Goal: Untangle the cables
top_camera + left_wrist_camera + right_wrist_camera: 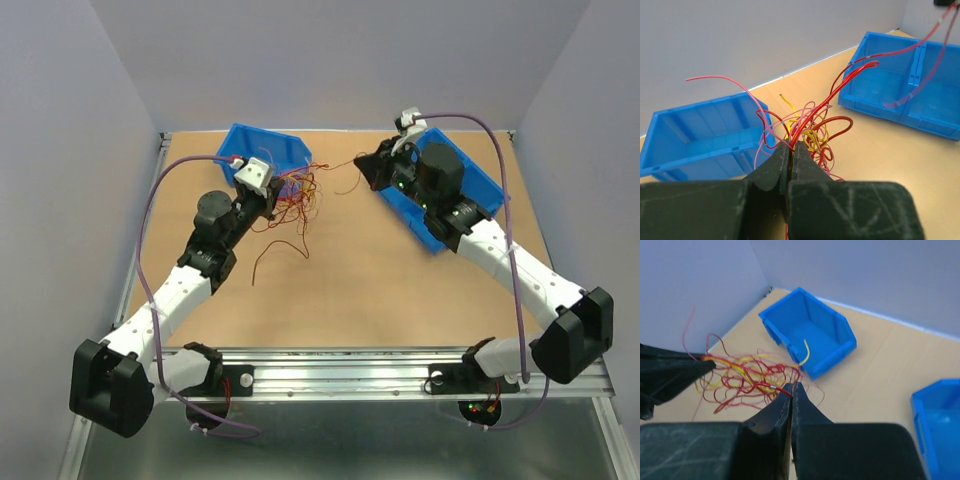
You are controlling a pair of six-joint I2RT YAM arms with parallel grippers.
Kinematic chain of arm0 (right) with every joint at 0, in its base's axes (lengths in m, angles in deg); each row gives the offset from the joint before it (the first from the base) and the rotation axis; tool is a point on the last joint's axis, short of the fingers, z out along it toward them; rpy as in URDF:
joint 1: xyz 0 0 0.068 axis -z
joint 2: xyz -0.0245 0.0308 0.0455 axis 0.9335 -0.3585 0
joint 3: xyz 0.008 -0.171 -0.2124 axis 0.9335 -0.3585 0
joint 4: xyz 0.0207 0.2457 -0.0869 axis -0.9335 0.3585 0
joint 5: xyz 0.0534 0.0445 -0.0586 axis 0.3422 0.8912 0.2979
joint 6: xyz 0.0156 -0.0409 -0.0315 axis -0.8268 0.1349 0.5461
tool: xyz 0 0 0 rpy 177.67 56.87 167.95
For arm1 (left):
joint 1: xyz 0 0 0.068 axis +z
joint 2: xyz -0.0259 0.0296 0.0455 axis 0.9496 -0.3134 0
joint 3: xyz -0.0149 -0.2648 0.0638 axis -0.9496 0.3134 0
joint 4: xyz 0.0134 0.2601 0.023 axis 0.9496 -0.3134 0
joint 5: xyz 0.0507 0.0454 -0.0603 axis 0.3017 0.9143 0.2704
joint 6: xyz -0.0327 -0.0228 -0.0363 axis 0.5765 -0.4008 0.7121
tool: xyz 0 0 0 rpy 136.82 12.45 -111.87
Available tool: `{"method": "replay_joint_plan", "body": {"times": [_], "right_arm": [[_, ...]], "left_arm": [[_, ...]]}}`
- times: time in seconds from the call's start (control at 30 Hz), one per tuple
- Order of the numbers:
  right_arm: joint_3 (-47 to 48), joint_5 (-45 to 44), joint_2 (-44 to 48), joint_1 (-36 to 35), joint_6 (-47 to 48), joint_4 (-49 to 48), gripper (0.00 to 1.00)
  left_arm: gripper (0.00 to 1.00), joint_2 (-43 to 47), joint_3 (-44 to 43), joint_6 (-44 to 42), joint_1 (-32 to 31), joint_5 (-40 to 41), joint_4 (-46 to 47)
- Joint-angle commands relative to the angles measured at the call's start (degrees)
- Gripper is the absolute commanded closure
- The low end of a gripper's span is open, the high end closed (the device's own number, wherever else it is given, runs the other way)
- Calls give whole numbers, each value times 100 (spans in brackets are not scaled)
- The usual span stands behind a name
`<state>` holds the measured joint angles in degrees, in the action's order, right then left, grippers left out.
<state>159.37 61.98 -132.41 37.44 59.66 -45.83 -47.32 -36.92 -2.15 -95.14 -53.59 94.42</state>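
Holding tangle of thin curly red, orange and yellow cables [292, 200] toward far-left of table [400, 290] | left gripper [791, 148] clamped on bundle | right gripper [791, 388] pinching one red strand [781, 388] | risk: pulling apart may cinch loops, or strand slips

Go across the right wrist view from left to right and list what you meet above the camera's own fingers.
Left gripper → the cables → blue bin → second blue bin, cut off by the right edge.
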Motion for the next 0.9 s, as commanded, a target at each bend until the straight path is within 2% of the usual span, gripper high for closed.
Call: {"method": "replay_joint_plan", "body": {"times": [0.0,0.1,0.13,0.2,0.23,0.3,0.4,0.43,0.5,0.53,0.6,0.87], "right_arm": [[-814,-957,358,0,-759,470,99],[-1087,-1994,1017,0,-918,452,99],[-1279,-2423,1332,8,-980,409,99],[-1439,-2742,1588,26,-980,356,99],[-1561,-2753,1781,26,-972,295,99],[-1668,-2578,1932,17,-919,163,99],[-1607,-1858,1898,17,-665,57,99],[-1554,-1552,1836,17,-664,57,100],[-1467,-1251,1679,17,-664,57,99],[-1431,-928,1634,0,-647,65,100],[-1335,-723,1520,-52,-655,100,99],[-1290,-556,1677,-229,-725,118,100]], "left_arm": [[100,-75,-368,68,54,74,379],[100,-365,-517,77,90,136,230],[86,-426,-640,16,90,118,116],[66,-602,-685,-37,99,-31,80],[49,-637,-685,-90,107,-136,71],[34,-638,-650,-134,107,-250,106],[23,-559,-571,-169,107,-426,150],[17,-515,-553,-187,107,-540,168],[14,-453,-518,-222,107,-1206,177],[13,-462,-518,-257,90,-1931,177],[13,-506,-553,-353,-32,-2376,124],[14,-1286,-764,-942,-1157,-2272,54]]}}
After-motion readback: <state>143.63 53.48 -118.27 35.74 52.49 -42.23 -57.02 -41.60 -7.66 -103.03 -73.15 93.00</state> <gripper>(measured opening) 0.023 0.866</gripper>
